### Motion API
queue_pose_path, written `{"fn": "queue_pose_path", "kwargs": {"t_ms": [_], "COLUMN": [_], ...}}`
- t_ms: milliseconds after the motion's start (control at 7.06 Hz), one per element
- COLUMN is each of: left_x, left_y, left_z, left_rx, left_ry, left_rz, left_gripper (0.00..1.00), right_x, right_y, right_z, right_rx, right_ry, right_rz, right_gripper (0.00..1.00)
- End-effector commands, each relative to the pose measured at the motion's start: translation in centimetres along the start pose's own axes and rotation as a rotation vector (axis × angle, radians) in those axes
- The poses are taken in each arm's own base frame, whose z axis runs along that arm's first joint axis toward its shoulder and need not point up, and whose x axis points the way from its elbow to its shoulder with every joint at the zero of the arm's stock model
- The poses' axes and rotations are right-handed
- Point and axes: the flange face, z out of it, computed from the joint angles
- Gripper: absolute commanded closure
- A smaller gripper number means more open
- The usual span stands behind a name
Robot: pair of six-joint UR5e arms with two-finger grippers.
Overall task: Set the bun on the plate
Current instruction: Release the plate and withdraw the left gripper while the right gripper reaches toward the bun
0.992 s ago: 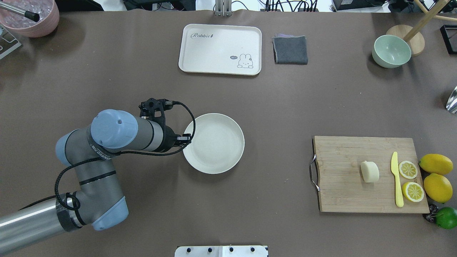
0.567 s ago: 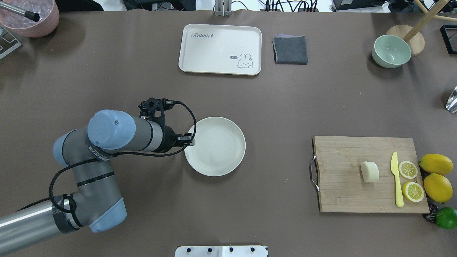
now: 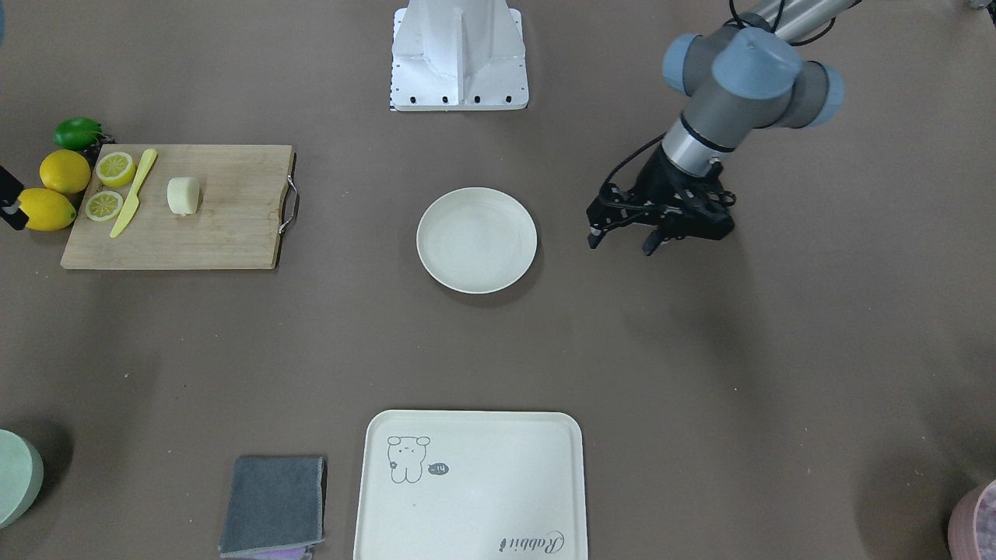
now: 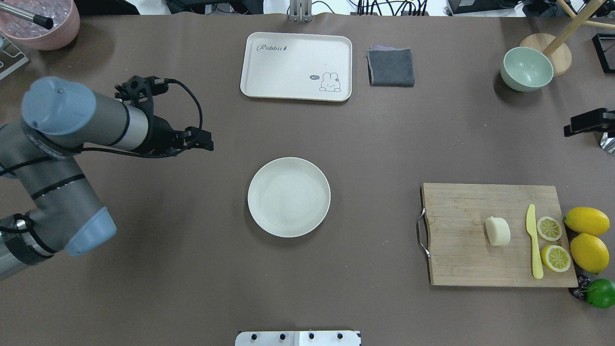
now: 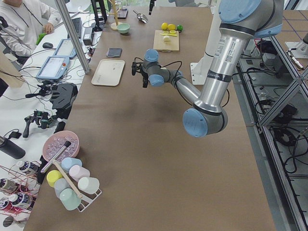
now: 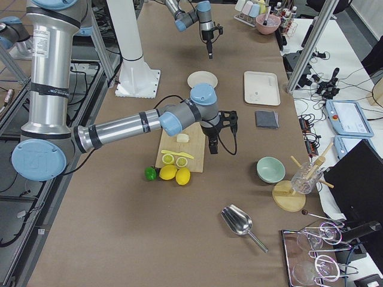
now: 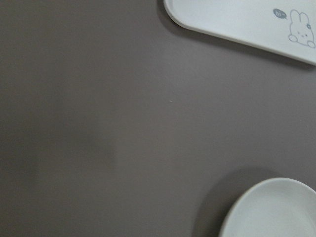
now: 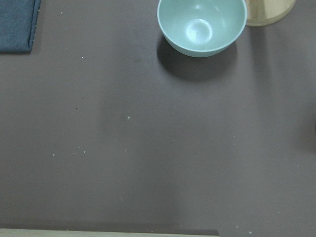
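The bun [image 4: 498, 231], a small cream lump, lies on the wooden cutting board [image 4: 461, 240] at the right, also seen from the front [image 3: 184, 195]. The round off-white plate [image 4: 289, 197] sits bare at the table's middle [image 3: 476, 239]. My left gripper [image 3: 620, 243] hovers open and holds nothing, off the plate's left and farther back [image 4: 205, 143]. My right gripper [image 6: 212, 147] hangs above the table just behind the board; only a black part shows at the overhead view's right edge, but it is open and holds nothing.
On the board beside the bun lie a yellow knife [image 4: 532, 240] and two lemon slices [image 4: 549, 228]. Whole lemons [image 4: 586, 220] and a lime [image 4: 600, 292] sit at its right. At the back are a rabbit tray [image 4: 296, 66], grey cloth [image 4: 390, 67] and green bowl [image 4: 526, 68].
My left gripper was at the plate's left rim and nudged the plate slightly toward the front. It has now let go and pulled away to the left and back.
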Motion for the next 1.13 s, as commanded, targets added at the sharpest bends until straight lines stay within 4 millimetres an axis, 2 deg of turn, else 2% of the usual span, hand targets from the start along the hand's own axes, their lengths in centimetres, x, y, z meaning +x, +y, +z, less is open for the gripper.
{"fn": "queue_pose_path", "kwargs": {"t_ms": [0, 142, 283, 425, 567, 708, 992], "left_x": [-12.0, -17.8, -21.7, -23.4, -24.5, -24.5, -24.6], "left_y": [-5.1, -6.7, -7.6, -8.4, -8.0, -8.0, -8.0], "left_z": [-6.6, -10.2, -13.3, -15.1, -15.6, -15.7, -15.6], "left_rx": [0.008, 0.003, -0.017, -0.007, -0.005, -0.004, -0.001], "left_ry": [-0.063, -0.084, -0.113, -0.13, -0.139, -0.138, -0.144], "left_rz": [0.088, 0.137, 0.159, 0.185, 0.174, 0.176, 0.175], "left_gripper": [0.02, 0.02, 0.02, 0.02, 0.02, 0.02, 0.02], "right_x": [-8.7, -10.5, -10.5, -9.7, -9.5, -8.7, -8.8], "right_y": [2.7, 4.4, 6.4, 9.5, 12.7, 15.1, 18.1], "right_z": [4.5, 5.8, 6.7, 7.7, 9.2, 10.4, 12.0], "right_rx": [0.003, -0.014, -0.023, -0.018, -0.005, -0.019, -0.046], "right_ry": [0.023, 0.019, -0.012, -0.054, -0.047, -0.012, 0.025], "right_rz": [0.036, 0.013, -0.024, -0.014, -0.001, -0.018, -0.032], "right_gripper": [0.01, 0.01, 0.01, 0.01, 0.01, 0.01, 0.02]}}
